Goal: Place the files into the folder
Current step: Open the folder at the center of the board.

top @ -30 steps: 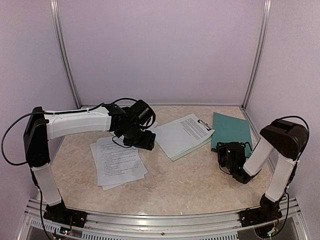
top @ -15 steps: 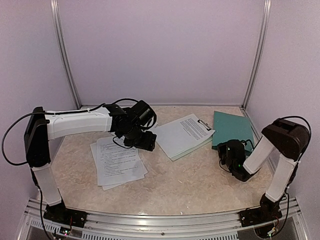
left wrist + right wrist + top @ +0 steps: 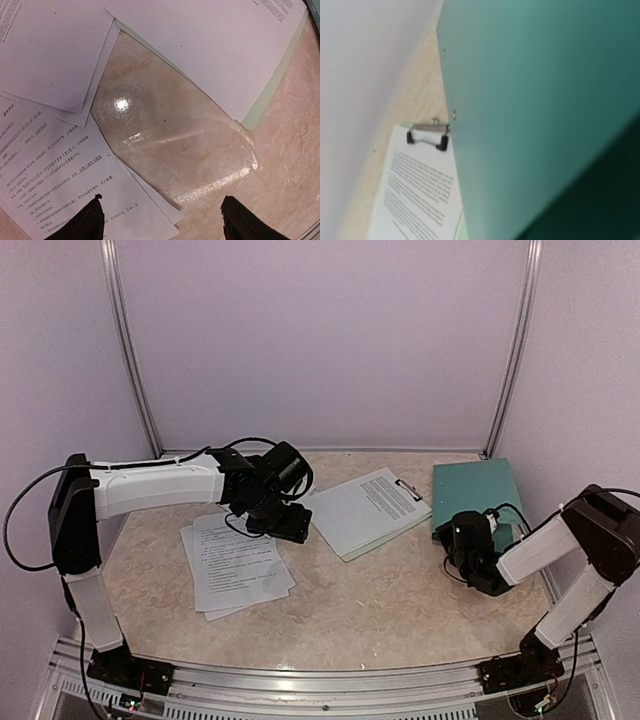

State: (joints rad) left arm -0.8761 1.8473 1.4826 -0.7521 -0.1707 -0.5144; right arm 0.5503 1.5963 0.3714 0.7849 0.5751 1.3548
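The files [image 3: 235, 565] lie as a loose fan of printed white sheets at the left of the table, and they fill the lower left of the left wrist view [image 3: 50, 185]. My left gripper [image 3: 290, 525] hovers open just right of them [image 3: 161, 202], one finger [image 3: 87, 222] over a sheet, the other [image 3: 245, 222] over bare table. The teal folder [image 3: 475, 490] sits at the back right with its top leaf raised. My right gripper [image 3: 462, 532] is shut on the leaf's near left edge. That leaf [image 3: 535, 100] fills the right wrist view and hides the fingers.
A pale mint clipboard [image 3: 365, 510] holding a printed page lies mid-table between the arms, its clip [image 3: 408, 487] toward the folder; it also shows in the wrist views [image 3: 265, 95] [image 3: 415, 195]. Enclosure walls close in behind and on both sides, the right one near the folder.
My right gripper closed on the folder's edge and drew up and to the right, lifting the top leaf off the table. The left arm stayed still.
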